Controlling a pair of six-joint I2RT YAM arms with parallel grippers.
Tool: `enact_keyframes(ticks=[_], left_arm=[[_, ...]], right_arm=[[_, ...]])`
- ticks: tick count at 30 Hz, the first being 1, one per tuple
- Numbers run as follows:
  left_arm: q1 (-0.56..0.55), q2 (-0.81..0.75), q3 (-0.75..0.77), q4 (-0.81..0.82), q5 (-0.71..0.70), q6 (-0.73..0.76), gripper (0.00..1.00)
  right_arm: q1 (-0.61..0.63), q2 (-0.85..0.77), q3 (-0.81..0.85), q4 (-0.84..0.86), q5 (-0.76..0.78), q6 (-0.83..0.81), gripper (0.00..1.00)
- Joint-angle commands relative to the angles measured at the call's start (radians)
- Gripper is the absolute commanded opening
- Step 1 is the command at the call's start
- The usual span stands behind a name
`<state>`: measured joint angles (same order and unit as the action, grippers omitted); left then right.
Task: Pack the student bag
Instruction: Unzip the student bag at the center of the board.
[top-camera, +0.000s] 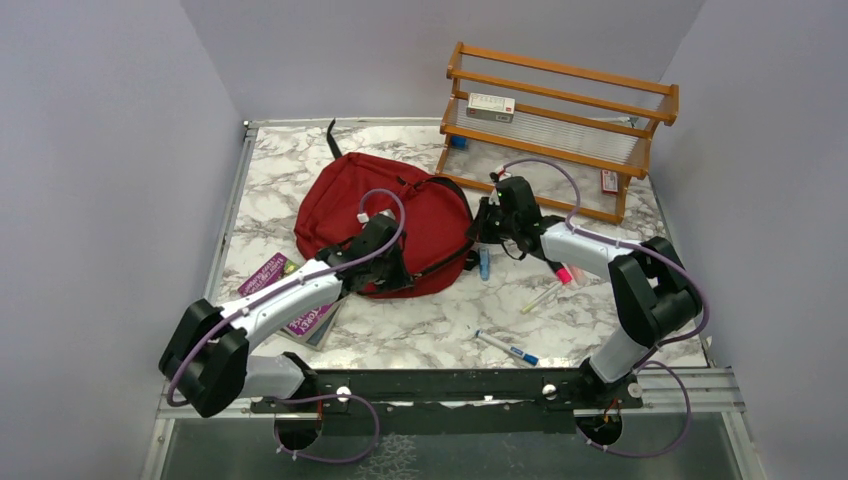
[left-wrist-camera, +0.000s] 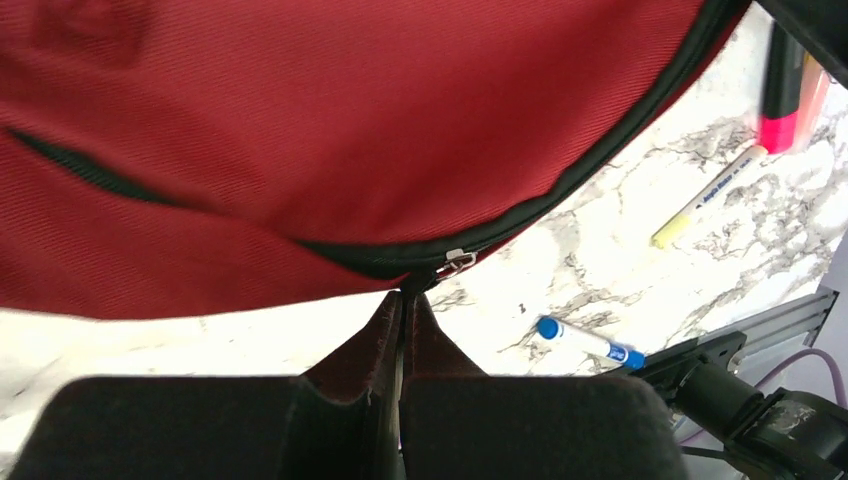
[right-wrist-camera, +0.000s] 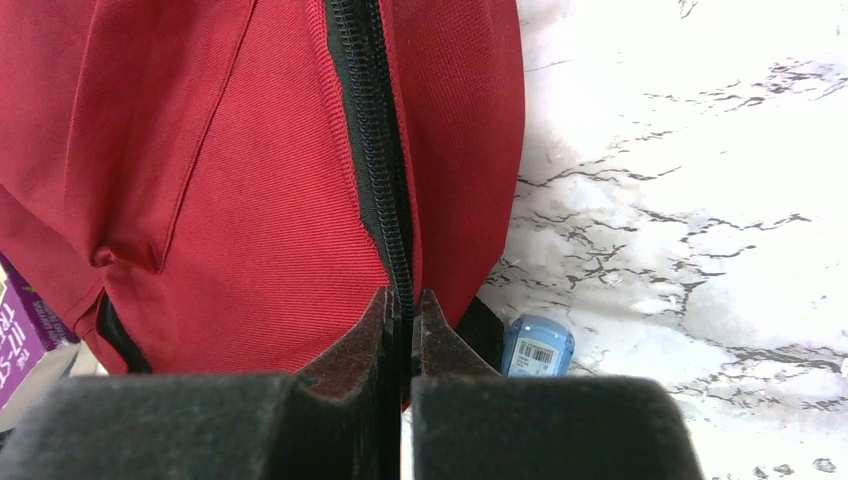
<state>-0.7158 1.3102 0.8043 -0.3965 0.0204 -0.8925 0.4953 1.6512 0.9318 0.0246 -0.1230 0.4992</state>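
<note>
The bag (top-camera: 385, 205) lies flat in the middle of the marble table (top-camera: 440, 325), a soft dome of ribbed dark-red cloth edged by a black zip. Both arms meet it at its rim. The left gripper (left-wrist-camera: 408, 300) is at the bag's near edge and the right gripper (right-wrist-camera: 403, 300) at its right edge.

The left jaws are pressed together with only a hairline between them. Their tips sit right on the black zip band and appear to pinch the black tab of its pull. The small metal zip pull (left-wrist-camera: 455, 263) sits just beside those tips, so the left arm is the nearer one to it. From there the zip sweeps along the bag's edge as a curve.

The right jaws are likewise closed tight on the bag's edge. The zip teeth (right-wrist-camera: 375, 150) run straight out from between the fingers, in line with them. Opening the bag looks like the step in hand, and it calls for a pull along that curved seam, not across it.

Beside the bag's right edge lies a small blue tube (right-wrist-camera: 537, 347), and a purple book (top-camera: 268, 272) lies by its near left corner.
</note>
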Motion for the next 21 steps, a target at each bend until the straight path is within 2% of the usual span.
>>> enact_keyframes(ticks=[1, 14, 19, 21], left_arm=[[0.059, -0.093, -0.036, -0.124, 0.025, 0.046, 0.0], [0.251, -0.192, -0.062, -0.234, -0.01, 0.212, 0.0], [0.265, -0.18, -0.065, -0.186, 0.088, 0.292, 0.0], [0.265, -0.165, -0.054, -0.168, 0.135, 0.33, 0.0]], right_arm=[[-0.015, -0.025, 0.04, -0.012, 0.092, -0.051, 0.01], [-0.015, -0.011, 0.096, -0.064, 0.15, -0.111, 0.01], [-0.015, -0.03, 0.099, -0.082, 0.131, -0.118, 0.01], [-0.015, -0.057, 0.084, -0.087, 0.087, -0.11, 0.06]])
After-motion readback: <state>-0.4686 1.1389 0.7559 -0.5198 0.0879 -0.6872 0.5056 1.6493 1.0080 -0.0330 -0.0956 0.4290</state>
